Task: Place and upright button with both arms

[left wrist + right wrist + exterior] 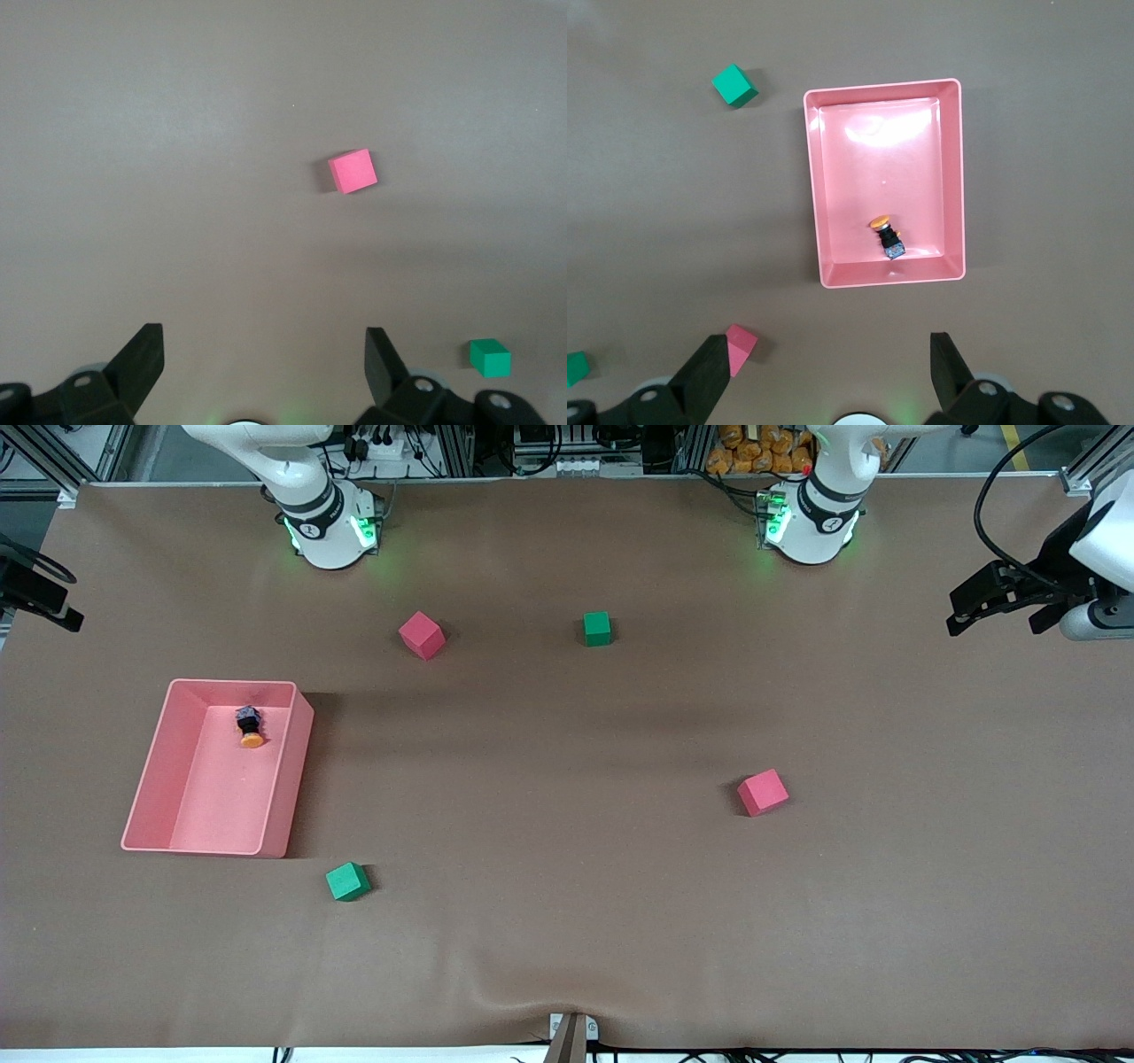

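The button (250, 728) lies on its side in the pink tray (288, 779), near the tray's end farther from the front camera, orange cap toward that camera. The right wrist view shows it in the tray too (886, 235). My right gripper (828, 341) hangs open and empty high over the table beside the tray; in the front view only part of it (44, 600) shows at the edge. My left gripper (264, 332) is open and empty, high over the left arm's end of the table (970, 607).
Two red cubes (422, 635) (762, 792) and two green cubes (597, 628) (347, 881) lie scattered on the brown table. One green cube sits just off the tray's corner nearest the front camera. The tray wall (819, 177) stands up around the button.
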